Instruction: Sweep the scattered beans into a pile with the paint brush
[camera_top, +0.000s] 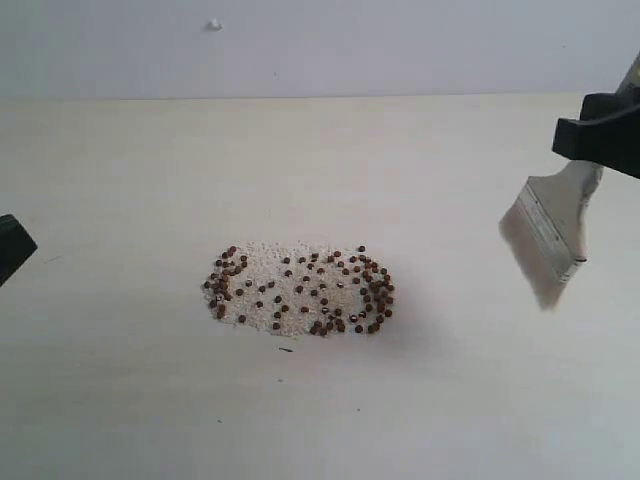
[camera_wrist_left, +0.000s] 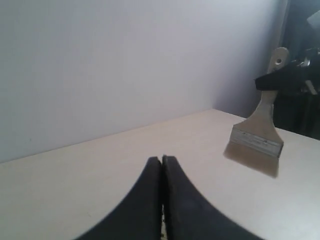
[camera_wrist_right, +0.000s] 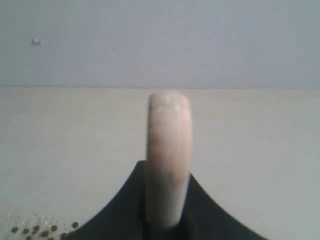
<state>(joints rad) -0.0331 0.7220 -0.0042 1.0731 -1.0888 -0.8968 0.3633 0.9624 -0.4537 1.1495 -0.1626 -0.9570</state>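
– Beans (camera_top: 300, 290), exterior view: where did they lie?
– Mid-table (camera_top: 150, 400), in a loose oval patch. They were thickest at its two ends, with fine white grains (camera_top: 265, 265) mixed among them.
– And the paint brush (camera_top: 555, 225)?
– Far right, well apart from the patch. It hung tilted, bristles down and handle up, with the handle clamped in the right gripper (camera_top: 600, 135). I could not tell whether the bristle tips touched the table.
– Left gripper (camera_top: 10, 248)?
– Only a black corner showed at the left edge (too little to read its jaws from there).
– Left wrist view, then.
– Left gripper (camera_wrist_left: 161, 162) had both fingers pressed flat together, with nothing between them. Beyond it the brush (camera_wrist_left: 255, 142) showed side-on: silver ferrule, off-white bristles, a hole at the handle's end. The right gripper (camera_wrist_left: 285, 80) was clasped round the handle below the hole.
– Right wrist view?
– The pale handle (camera_wrist_right: 168, 145) stood up the middle of the frame. The dark fingers of the right gripper (camera_wrist_right: 168, 220) were tight against either side of it. A few beans (camera_wrist_right: 35, 230) and white grains sat in one low corner, off to the side of the handle. Bare table ran to the grey wall (camera_wrist_right: 160, 40).
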